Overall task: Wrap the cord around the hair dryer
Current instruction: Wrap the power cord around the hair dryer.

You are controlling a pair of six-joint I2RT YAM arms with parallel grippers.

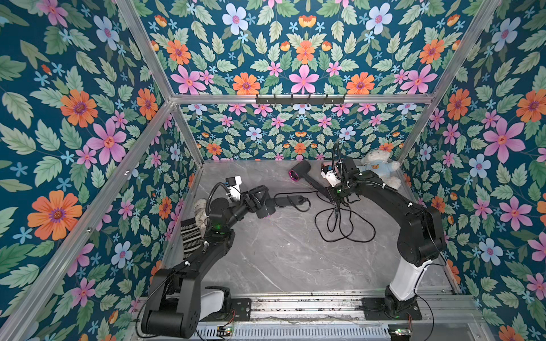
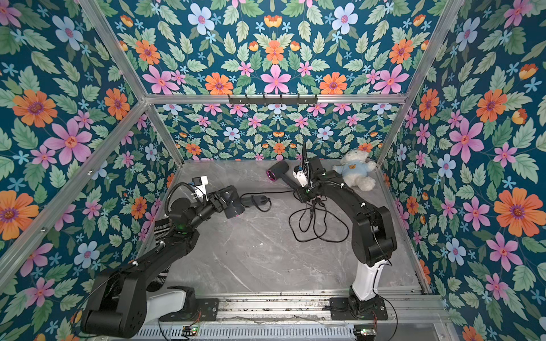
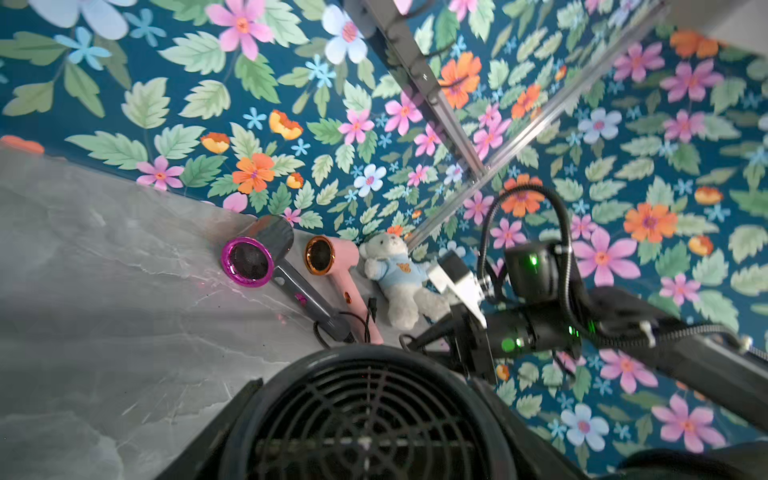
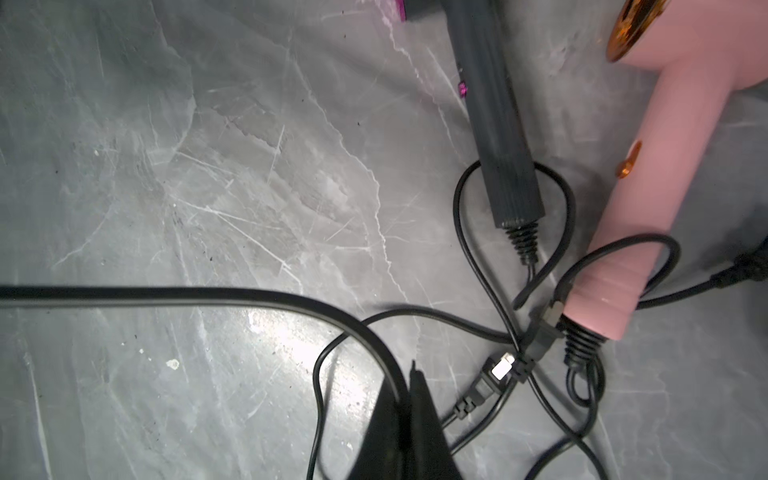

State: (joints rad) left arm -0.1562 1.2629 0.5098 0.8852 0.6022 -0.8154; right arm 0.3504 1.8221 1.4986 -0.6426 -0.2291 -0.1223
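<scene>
One hair dryer point(image 1: 280, 202) held crosswise, handle rightward.

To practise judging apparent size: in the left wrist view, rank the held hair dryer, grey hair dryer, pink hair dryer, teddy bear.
1. held hair dryer, nearest camera
2. grey hair dryer
3. pink hair dryer, teddy bear: alike

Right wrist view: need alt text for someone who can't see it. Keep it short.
The right gripper is shut on a black cord that runs off across the grey marble table. Beyond it lie the handles of a grey hair dryer and a pink hair dryer, side by side, amid tangled thin cords and plugs.
</scene>
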